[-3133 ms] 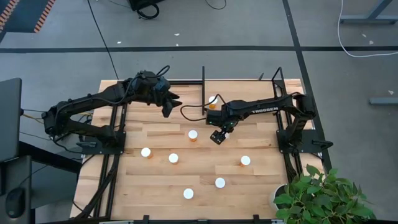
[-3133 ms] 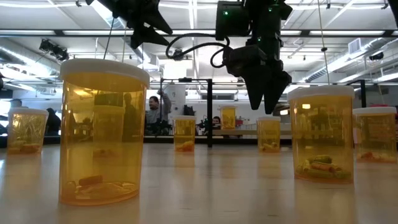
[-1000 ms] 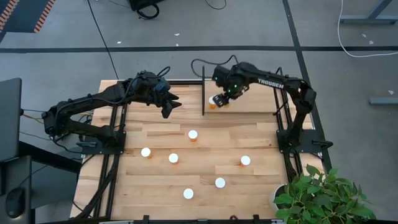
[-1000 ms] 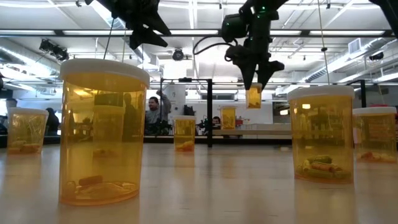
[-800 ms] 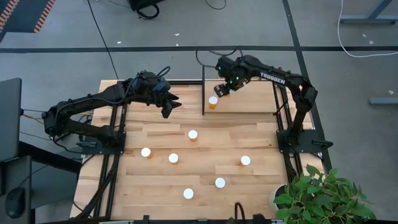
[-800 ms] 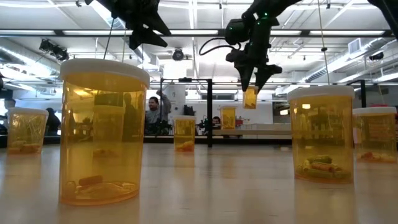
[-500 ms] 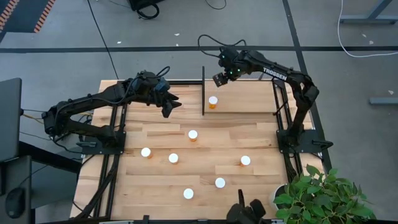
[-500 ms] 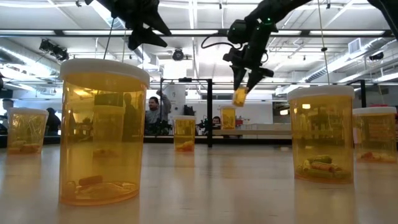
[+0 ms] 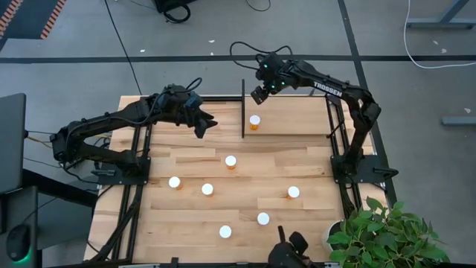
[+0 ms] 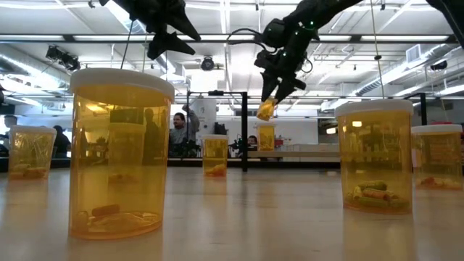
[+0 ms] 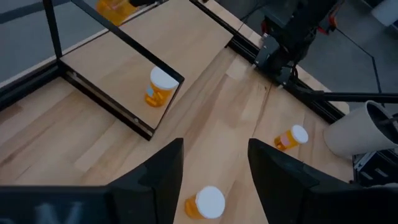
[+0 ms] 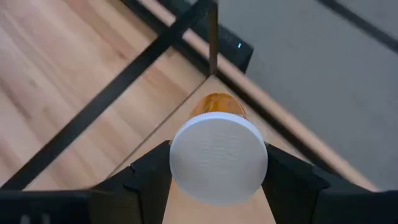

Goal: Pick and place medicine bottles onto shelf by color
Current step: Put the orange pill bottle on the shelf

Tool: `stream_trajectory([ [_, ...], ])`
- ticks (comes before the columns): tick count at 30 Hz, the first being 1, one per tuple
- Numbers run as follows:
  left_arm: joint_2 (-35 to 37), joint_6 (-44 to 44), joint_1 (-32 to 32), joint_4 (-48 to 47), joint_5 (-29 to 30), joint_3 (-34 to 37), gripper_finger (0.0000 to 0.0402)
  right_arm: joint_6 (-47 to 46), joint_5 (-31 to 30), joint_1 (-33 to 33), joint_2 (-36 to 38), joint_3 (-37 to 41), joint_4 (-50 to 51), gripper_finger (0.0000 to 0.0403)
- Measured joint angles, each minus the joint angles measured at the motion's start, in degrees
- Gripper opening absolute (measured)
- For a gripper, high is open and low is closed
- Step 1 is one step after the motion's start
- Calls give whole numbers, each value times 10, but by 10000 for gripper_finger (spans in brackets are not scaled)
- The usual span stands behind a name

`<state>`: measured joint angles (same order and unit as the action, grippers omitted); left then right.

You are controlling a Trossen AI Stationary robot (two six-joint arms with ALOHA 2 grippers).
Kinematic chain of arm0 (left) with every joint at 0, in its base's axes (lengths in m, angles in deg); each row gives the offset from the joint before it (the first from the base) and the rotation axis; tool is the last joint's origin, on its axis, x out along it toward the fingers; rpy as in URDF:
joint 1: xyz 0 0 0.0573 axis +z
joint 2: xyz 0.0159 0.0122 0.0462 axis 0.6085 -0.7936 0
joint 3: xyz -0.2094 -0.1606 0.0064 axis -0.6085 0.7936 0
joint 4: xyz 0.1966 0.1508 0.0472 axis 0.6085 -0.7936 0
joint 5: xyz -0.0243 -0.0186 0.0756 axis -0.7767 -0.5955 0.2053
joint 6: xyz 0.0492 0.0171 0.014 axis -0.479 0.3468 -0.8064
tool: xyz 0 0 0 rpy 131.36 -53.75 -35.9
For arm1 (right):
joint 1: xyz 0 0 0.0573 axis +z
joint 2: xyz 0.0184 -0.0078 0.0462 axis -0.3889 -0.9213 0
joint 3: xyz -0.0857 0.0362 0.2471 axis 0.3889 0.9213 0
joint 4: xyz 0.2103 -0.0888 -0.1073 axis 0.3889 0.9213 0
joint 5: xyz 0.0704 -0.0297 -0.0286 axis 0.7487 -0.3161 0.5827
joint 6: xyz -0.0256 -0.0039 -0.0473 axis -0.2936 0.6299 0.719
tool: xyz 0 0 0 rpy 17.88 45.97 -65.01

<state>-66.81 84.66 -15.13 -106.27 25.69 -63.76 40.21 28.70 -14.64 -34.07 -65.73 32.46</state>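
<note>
**Bottle held above the shelf's far corner**

A medicine bottle [image 12: 218,155] is clamped, tilted, between the fingers of the right gripper [image 9: 258,95], raised over the far left corner of the shelf [image 9: 297,119]. 1 bottle [image 9: 255,121] stands on the shelf. The left gripper [image 9: 210,123] is held parted and empty over the table [image 9: 245,186], where 6 bottles are scattered.
</note>
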Motion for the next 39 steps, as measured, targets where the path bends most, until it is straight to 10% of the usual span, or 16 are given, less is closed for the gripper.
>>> stream_trajectory([
  [20,0,-12,9,-1,0,0,186,58,-2,-11,-225,-254,190,225],
  [39,0,-46,39,-1,0,0,190,100,6,-2,-241,-251,227,226],
])
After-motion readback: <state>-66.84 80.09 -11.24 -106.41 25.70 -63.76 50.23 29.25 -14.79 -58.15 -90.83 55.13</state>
